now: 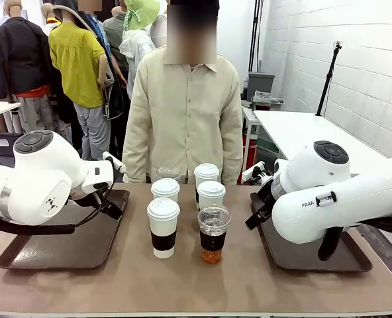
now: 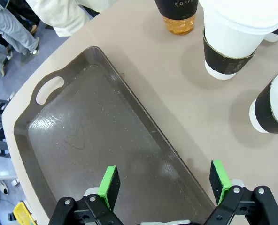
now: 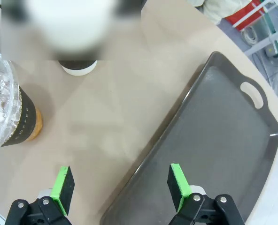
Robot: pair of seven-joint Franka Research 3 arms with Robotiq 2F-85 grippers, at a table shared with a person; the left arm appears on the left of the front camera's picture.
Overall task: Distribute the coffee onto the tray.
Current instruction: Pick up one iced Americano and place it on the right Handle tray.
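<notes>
both spread wide, empty: left claw (image 2: 165, 180) over left tray (image 2: 82, 140) edge, right claw (image 3: 120, 183) over right tray (image 3: 223, 140) rim, coffee cups (image 2: 233, 37) ahead.

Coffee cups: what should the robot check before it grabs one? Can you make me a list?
1. Left pincer open: ok, nothing between its pads.
2. Right pincer open: ok, nothing held.
3. Front white cup and clear cup upright, lids on: ok.
4. Left tray and right tray have room: ok.
5. A pincer lined up on a cup: not ok, both hang over tray edges.
6. Person keeping hands off the cups: ok, arms down at the sides.
</notes>
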